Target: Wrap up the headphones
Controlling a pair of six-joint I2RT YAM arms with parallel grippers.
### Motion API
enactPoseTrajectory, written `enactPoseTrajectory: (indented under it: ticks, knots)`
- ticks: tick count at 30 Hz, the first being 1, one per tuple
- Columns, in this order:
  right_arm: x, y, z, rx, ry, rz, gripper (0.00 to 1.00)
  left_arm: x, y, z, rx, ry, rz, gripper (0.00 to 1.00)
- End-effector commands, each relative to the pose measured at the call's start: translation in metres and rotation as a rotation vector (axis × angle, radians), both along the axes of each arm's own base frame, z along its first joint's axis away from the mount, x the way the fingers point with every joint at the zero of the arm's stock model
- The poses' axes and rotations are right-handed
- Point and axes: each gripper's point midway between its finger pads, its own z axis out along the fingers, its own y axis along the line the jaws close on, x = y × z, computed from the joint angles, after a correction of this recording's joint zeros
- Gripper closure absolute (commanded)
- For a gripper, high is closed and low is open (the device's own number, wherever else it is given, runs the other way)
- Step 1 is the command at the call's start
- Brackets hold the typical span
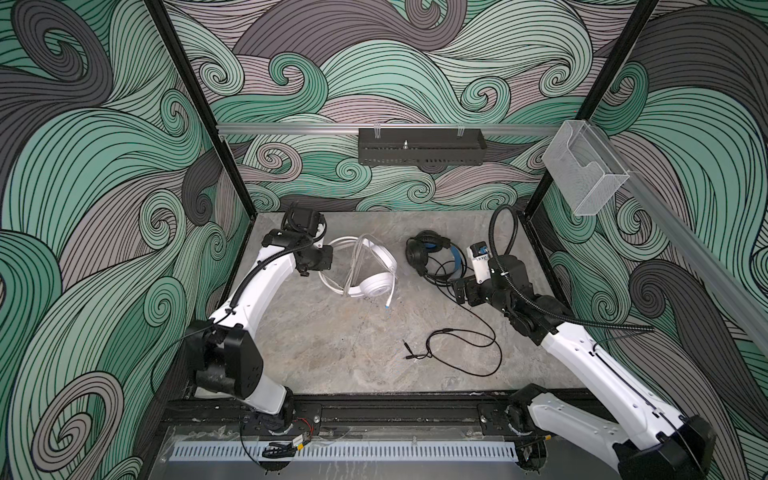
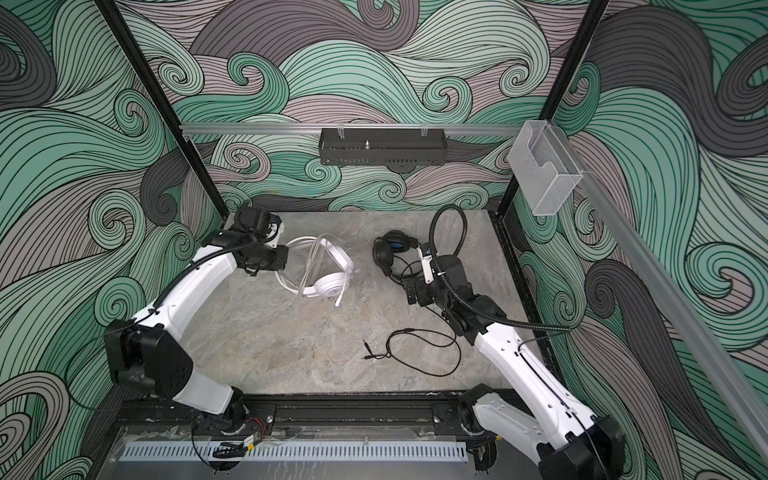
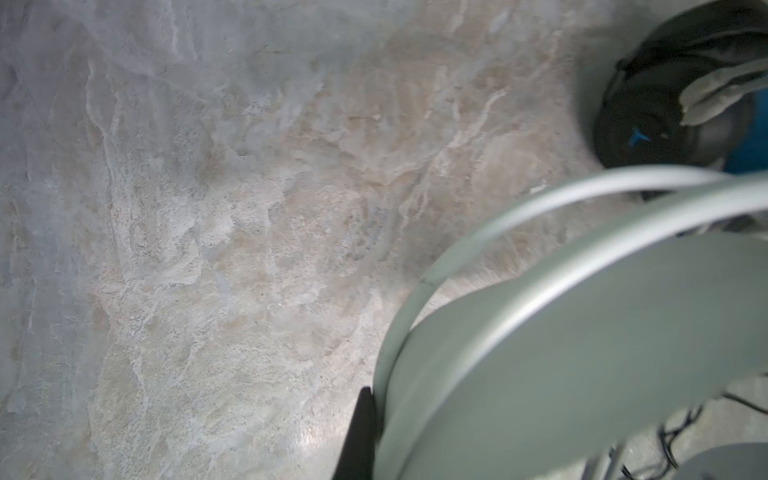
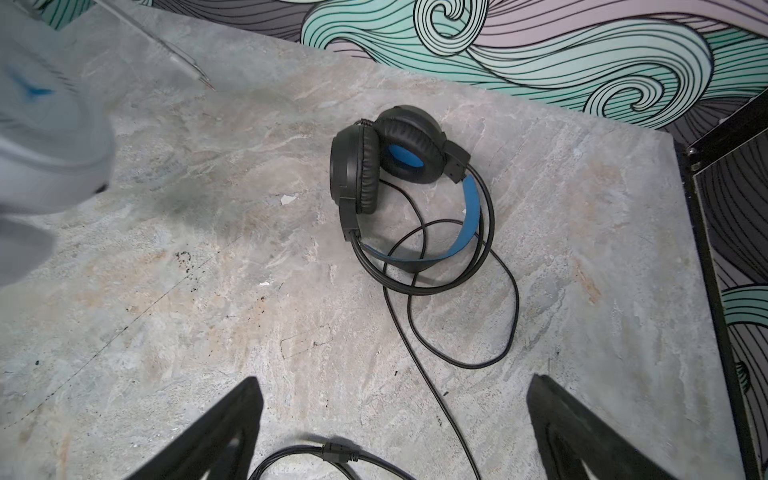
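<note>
The right gripper (image 4: 395, 379) hung spread wide over the black cord (image 4: 332, 451), the left gripper (image 1: 330, 255) pressed together; pinching one strand squarely looked wisest.

Evenly lit from above in both top views, diffuse, only soft shadows on the bench (image 1: 353, 332). Bowed at the frame edges, wide-angle. Dimmer and grey-green in left wrist view; white headset (image 3: 582, 353) too close, smeared out of focus. Sharp on black headset (image 4: 415, 195) in right wrist view, blurred pale mass (image 4: 45, 137) at one edge, soft shadow beside it.
</note>
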Motion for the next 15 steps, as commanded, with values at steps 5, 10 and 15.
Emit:
enactPoseTrajectory:
  ticks: [5, 10, 15]
  knots:
    - [-0.013, -0.009, 0.021, -0.049, -0.009, -0.002, 0.00, 0.080, 0.057, -0.017, -0.065, -0.027, 0.177, 1.00]
    - [-0.011, -0.005, 0.024, -0.041, -0.006, 0.005, 0.00, 0.104, 0.094, -0.046, -0.006, 0.066, 0.252, 1.00]
    - [-0.010, 0.003, 0.028, -0.051, -0.009, 0.033, 0.00, 0.121, 0.125, -0.065, -0.001, 0.072, 0.316, 1.00]
